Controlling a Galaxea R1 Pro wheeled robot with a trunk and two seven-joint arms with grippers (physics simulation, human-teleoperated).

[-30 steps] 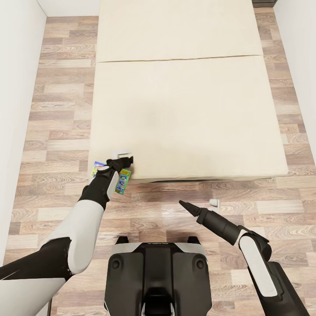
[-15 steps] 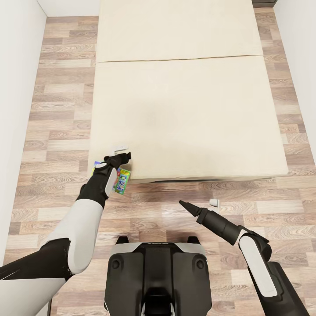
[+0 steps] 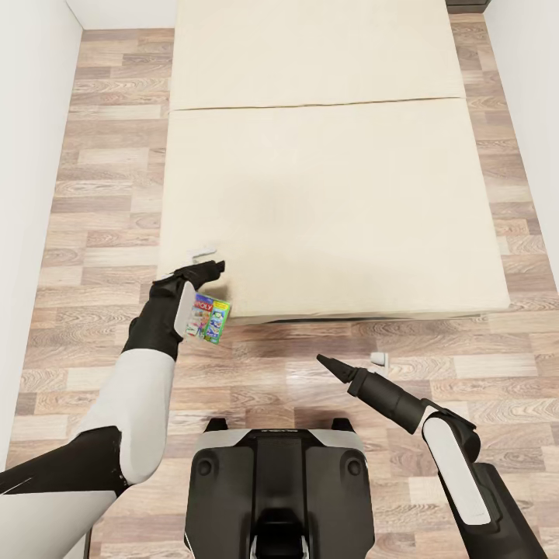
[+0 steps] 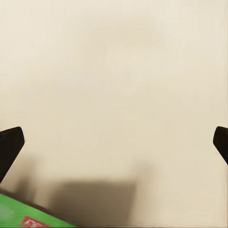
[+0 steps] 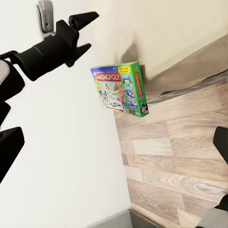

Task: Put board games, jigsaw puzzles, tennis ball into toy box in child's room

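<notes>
The left gripper (image 3: 208, 260) hovers over the near left corner of the bed (image 3: 326, 194), its fingers spread apart and holding nothing; the Monopoly box (image 3: 208, 318) stands tilted just below it against the mattress edge, over the floor (image 3: 93, 155). Further right, the right gripper (image 3: 353, 365) hangs open and empty above the planks

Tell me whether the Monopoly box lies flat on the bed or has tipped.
Tipped: the Monopoly box stands on edge at the bed's corner, overhanging the floor.

Bedroom, beige bed (image 3: 326, 186), wood-plank floor (image 3: 109, 155)
</notes>
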